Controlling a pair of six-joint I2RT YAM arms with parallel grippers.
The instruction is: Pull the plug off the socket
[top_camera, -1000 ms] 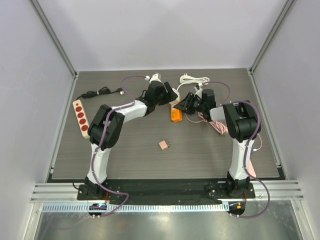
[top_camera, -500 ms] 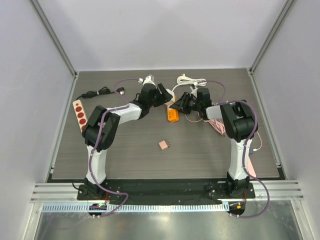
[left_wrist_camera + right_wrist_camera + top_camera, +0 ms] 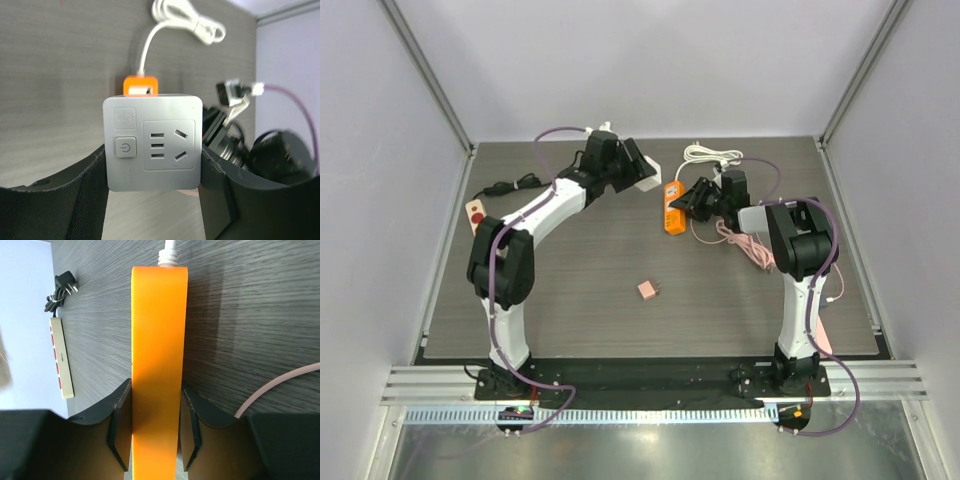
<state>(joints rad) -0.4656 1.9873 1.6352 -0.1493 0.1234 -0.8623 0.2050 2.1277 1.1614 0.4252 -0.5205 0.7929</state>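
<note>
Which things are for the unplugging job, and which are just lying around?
For the job: grey square plastic plug cube, held by left end effector; orange plastic socket strip, held by right end effector.
Lying about: small pink plug block; black coiled cable; cream strip with red sockets.

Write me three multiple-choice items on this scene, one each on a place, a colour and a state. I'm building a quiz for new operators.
1. Where is the pink plug?
A. hanging from a cable
B. loose on the table between the arms
C. in the far corner

2. What colour is the power strip clamped by the right fingers?
A. white
B. orange
C. black

3. The grey cube socket is:
A. plugged into the strip
B. lying on the table
C. held in the left fingers, apart from the strip

Answers:
1. B, since the top view shows it lying alone mid-table.
2. B, since the right wrist view shows an orange body between them.
3. C, since the left wrist view shows it clamped and the top view shows a gap.
</note>
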